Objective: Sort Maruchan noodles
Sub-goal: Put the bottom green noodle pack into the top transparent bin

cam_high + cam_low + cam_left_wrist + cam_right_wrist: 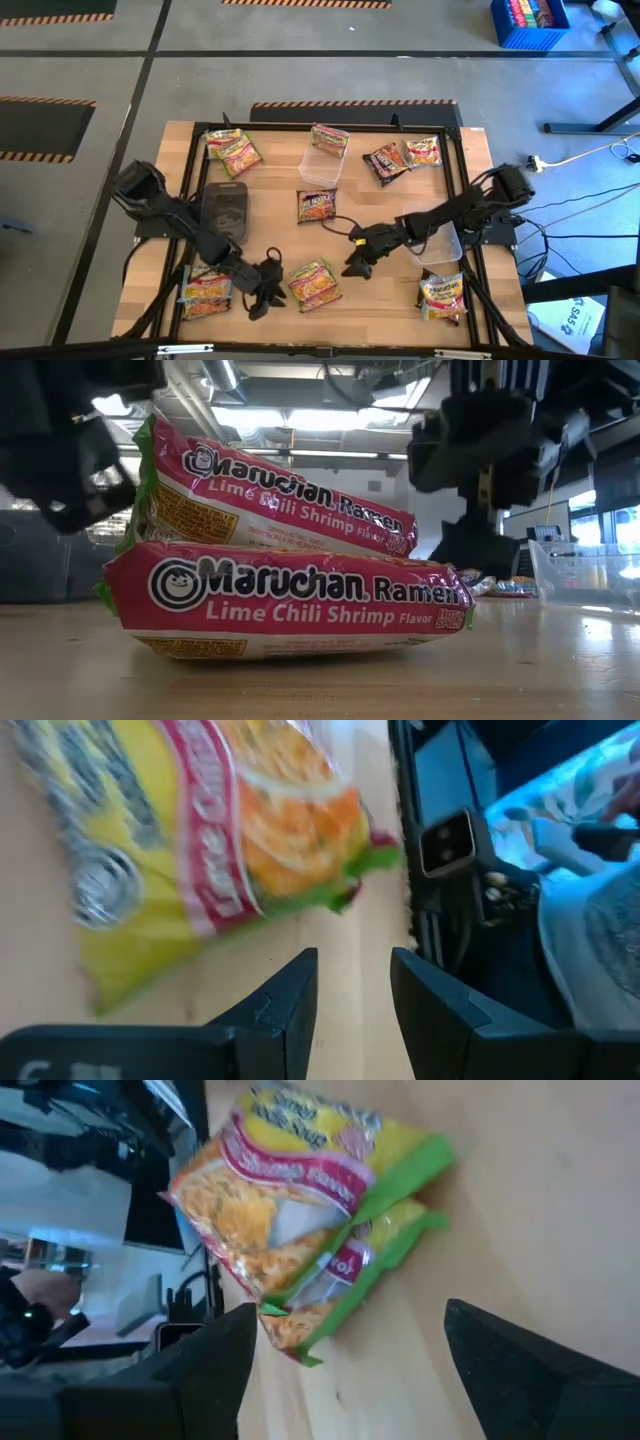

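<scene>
The left claw [262, 300] sits near the front edge, partly open, holding nothing. It could bump the packet [206, 291] beside it off the table [270, 185]. The two stacked lime packets [314, 284] lie between the claws. The right claw [357, 262] hangs wide open and empty just beside them; it could shove them forward. Other packets lie at the back. The middle has open room.

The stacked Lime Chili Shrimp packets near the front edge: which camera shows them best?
The low view: both Lime Chili Shrimp packets fill the frame, one lying on the other, labels legible. The high view shows them small; the right wrist view at an angle.
</scene>
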`<state>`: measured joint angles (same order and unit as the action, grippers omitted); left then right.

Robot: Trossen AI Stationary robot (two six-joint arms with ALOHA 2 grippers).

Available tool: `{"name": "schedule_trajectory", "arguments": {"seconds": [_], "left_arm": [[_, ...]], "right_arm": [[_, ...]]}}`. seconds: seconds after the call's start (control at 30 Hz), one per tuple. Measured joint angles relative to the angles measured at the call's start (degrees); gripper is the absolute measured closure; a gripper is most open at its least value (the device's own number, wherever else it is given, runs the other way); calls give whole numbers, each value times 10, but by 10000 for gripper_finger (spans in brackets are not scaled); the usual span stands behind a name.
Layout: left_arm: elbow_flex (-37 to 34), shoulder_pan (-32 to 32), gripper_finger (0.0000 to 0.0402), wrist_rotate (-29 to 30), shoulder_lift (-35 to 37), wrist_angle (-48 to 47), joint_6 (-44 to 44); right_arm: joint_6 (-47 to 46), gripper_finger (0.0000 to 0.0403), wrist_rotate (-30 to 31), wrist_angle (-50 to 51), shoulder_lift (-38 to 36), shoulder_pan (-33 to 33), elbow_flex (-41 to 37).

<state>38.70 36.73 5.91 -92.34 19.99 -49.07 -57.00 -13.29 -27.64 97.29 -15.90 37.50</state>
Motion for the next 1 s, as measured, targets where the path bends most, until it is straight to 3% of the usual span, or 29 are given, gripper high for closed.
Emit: {"name": "schedule_trajectory", "arguments": {"seconds": [0.27, 0.53, 0.67, 1.0], "left_arm": [[0, -17, 280, 23, -49, 32, -1], [0, -44, 280, 39, -51, 36, 31], [0, -56, 280, 37, -51, 29, 47], [-1, -80, 280, 45, -51, 34, 62]], "right_arm": [[12, 116, -58, -1, 71, 2, 67], [27, 117, -56, 0, 98, 2, 106], [32, 117, -26, -3, 98, 2, 107], [55, 117, -2, -67, 98, 2, 105]]}}
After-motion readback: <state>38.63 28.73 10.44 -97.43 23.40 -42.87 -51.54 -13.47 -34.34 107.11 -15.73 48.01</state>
